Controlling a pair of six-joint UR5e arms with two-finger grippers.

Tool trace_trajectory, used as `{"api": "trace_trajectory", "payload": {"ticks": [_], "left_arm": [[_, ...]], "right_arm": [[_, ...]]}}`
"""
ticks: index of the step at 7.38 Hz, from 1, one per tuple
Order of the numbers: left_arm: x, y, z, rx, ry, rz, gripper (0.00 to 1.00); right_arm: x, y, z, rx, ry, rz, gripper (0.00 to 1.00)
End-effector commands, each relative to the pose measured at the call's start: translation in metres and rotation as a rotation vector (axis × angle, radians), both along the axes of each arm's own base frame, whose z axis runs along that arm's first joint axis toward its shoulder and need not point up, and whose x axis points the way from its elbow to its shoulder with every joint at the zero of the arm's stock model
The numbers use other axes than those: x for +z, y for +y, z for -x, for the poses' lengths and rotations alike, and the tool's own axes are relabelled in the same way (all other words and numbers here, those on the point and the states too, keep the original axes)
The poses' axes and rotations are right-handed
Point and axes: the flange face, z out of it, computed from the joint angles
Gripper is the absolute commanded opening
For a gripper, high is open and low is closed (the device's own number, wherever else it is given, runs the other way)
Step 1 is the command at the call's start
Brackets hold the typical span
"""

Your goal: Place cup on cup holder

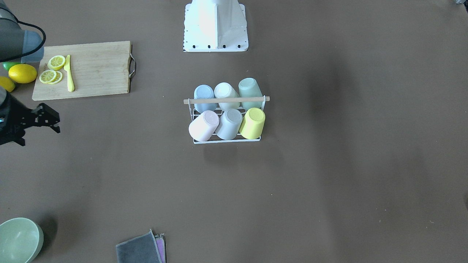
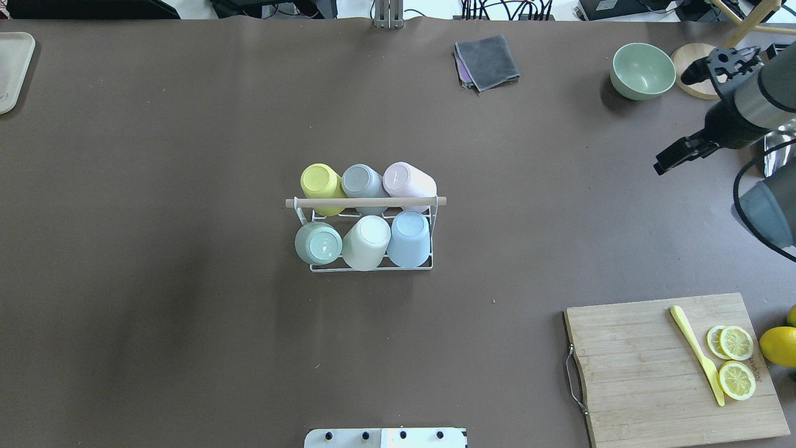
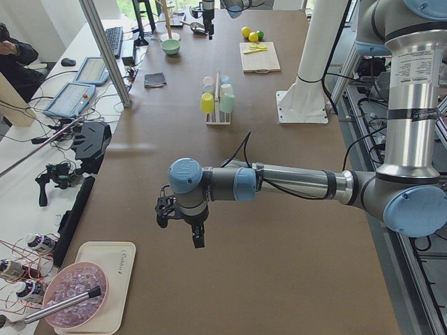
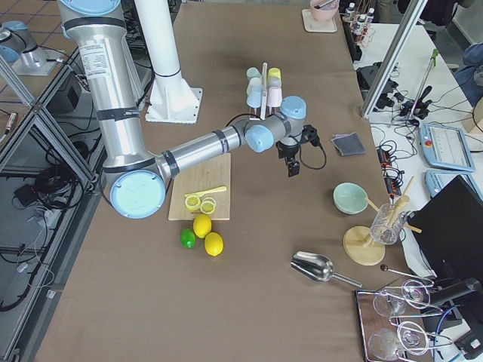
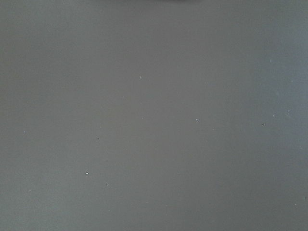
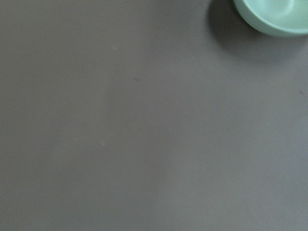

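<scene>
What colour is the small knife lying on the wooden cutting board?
Yellow. The knife shows best in the overhead exterior view.

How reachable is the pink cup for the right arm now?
Probably yes: only bare table lies between the right arm and the pink cup, which sits at the cup holder corner nearest that arm.

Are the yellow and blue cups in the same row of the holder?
No, the wooden rod runs between the yellow cup and the blue cup.
</scene>
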Motion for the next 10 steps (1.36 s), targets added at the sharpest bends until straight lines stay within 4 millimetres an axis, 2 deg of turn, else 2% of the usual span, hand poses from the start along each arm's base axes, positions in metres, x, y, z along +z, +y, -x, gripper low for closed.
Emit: {"api": "trace_trajectory", "payload": {"ticks": [1, 2, 4, 5, 7, 8, 10], "left_arm": [[0.0, 0.0, 0.0, 0.0, 0.0, -0.001, 0.98], [-0.001, 0.0, 0.0, 0.0, 0.0, -0.004, 0.98], [0.0, 0.0, 0.0, 0.0, 0.002, -0.001, 0.98], [-0.001, 0.0, 0.0, 0.0, 0.002, -0.002, 0.98], [-0.007, -0.005, 0.0, 0.0, 0.002, -0.016, 0.98], [-0.007, -0.005, 0.0, 0.0, 0.002, -0.014, 0.98], [-0.004, -0.004, 0.0, 0.0, 0.0, -0.007, 0.98]], "right_arm": [[0.082, 0.03, -0.083, -0.008, 0.044, 0.046, 1.0], [0.118, 0.042, -0.124, 0.013, 0.039, 0.084, 1.0], [0.181, 0.077, -0.188, -0.021, 0.045, 0.08, 1.0], [0.203, 0.09, -0.21, 0.002, 0.022, 0.108, 1.0], [0.209, 0.1, -0.213, 0.01, 0.015, 0.144, 1.0], [0.209, 0.101, -0.223, 0.031, 0.014, 0.173, 1.0], [0.193, 0.096, -0.23, 0.055, 0.019, 0.189, 1.0]]}}
